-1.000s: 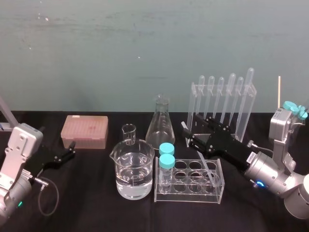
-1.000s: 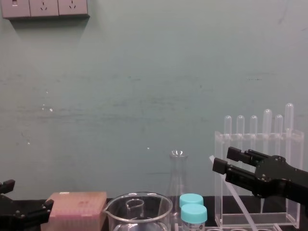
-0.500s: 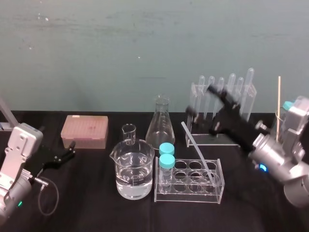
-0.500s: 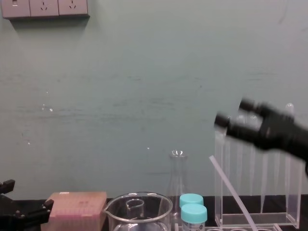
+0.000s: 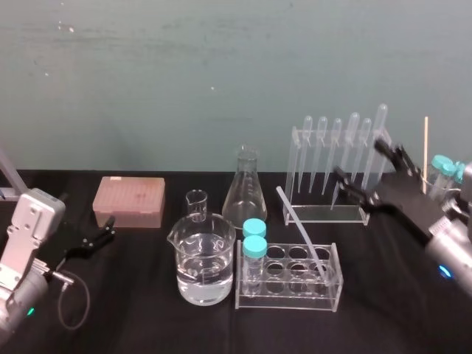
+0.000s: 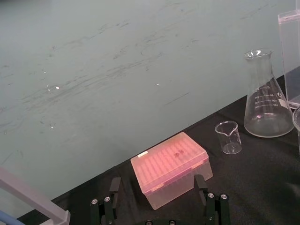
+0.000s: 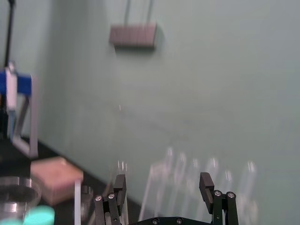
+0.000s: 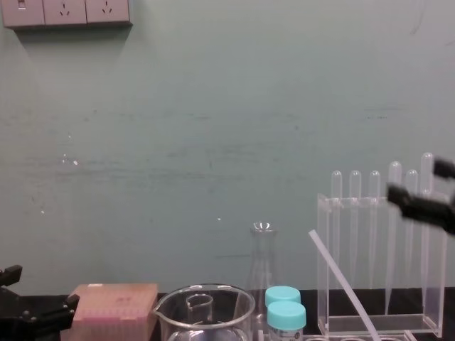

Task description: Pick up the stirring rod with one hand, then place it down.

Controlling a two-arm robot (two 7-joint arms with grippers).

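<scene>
Left arm (image 5: 22, 251), silver-grey at the wrist, sits low at the robot's near left. Its black angular two-fingered left claw (image 5: 109, 228) points forward and inward, roughly level. The left wrist view shows both blunt black fingers (image 6: 115, 187) standing well apart, jaws wide. Right arm (image 5: 450, 254), likewise silver-grey at the wrist, reaches in from the right side. Its black angular right claw (image 5: 358, 158) is raised and tilted upward, pointing forward and toward the robot's left. In the chest view it sits high at the right edge. Its fingers (image 7: 205, 183) stand well apart, jaws wide.
</scene>
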